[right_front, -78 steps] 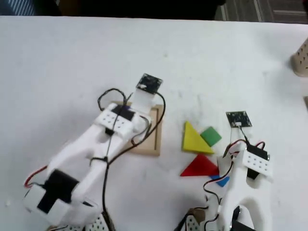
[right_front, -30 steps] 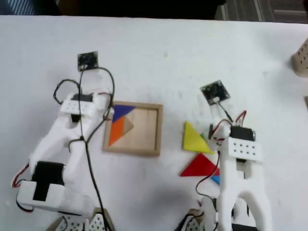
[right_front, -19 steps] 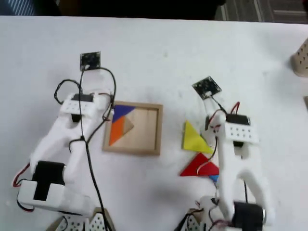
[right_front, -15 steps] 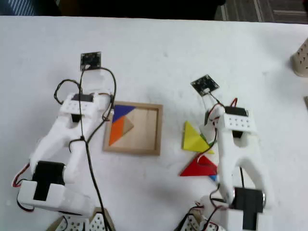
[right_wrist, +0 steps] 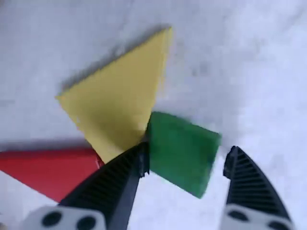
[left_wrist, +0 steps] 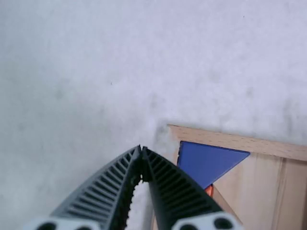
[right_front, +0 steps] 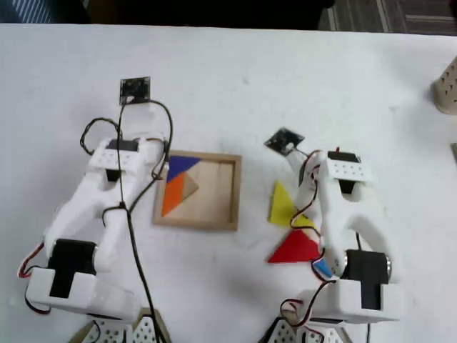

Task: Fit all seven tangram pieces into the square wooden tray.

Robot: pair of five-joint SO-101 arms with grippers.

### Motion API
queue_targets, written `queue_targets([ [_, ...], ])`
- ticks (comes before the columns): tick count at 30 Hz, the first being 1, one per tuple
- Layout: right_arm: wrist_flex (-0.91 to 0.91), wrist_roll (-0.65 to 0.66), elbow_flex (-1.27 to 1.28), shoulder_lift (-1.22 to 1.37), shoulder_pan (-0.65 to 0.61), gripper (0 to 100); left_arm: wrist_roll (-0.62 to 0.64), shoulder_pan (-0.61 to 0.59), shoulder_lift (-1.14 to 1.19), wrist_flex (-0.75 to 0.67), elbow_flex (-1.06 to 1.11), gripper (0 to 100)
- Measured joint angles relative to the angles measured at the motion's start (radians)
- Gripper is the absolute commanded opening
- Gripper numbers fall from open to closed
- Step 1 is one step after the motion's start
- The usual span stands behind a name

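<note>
Right wrist view: the green square (right_wrist: 182,151) is bracketed by the widely parted right hand (right_wrist: 187,155) and touched by the yellow triangle (right_wrist: 117,108). In the high view, the wooden tray (right_front: 203,224) is seen centre-frame; the left hand (left_wrist: 141,149) is held closed beside its corner.

From above, the right arm (right_front: 343,211) hides the green square (right_wrist: 181,151) and most of a blue piece (right_front: 322,269); the left wrist view cuts off the tray (left_wrist: 230,140).

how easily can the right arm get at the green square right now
Probably easily: the right gripper has its fingers open either side of the green square, with nothing over it. The yellow triangle lies against one edge and may get nudged.
</note>
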Motion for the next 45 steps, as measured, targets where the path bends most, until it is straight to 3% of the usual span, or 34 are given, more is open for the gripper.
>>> queue_targets([
  [5, 0.078, 0.043, -0.002, -0.003, -0.04, 25.2, 0.0, 0.0, 0.0, 0.0, 0.0, 2],
  [27, -0.002, 0.005, -0.095, 0.101, -0.044, 24.9, 0.0, 0.0, 0.0, 0.0, 0.0, 2],
  [29, 0.029, 0.005, -0.135, 0.135, -0.044, 20.4, 0.0, 0.0, 0.0, 0.0, 0.0, 2],
  [33, 0.069, 0.005, -0.219, 0.193, -0.043, 0.5, 0.0, 0.0, 0.0, 0.0, 0.0, 2],
  [35, 0.077, 0.005, -0.25, 0.21, -0.04, 4.5, 0.0, 0.0, 0.0, 0.0, 0.0, 2],
  [41, 0.13, -0.003, -0.282, 0.218, -0.041, 1.7, 0.0, -0.025, 0.006, -0.015, 0.0, 2],
  [45, 0.23, -0.083, -0.305, 0.161, -0.043, 1.7, 0.0, -0.049, 0.006, -0.023, 0.0, 2],
])
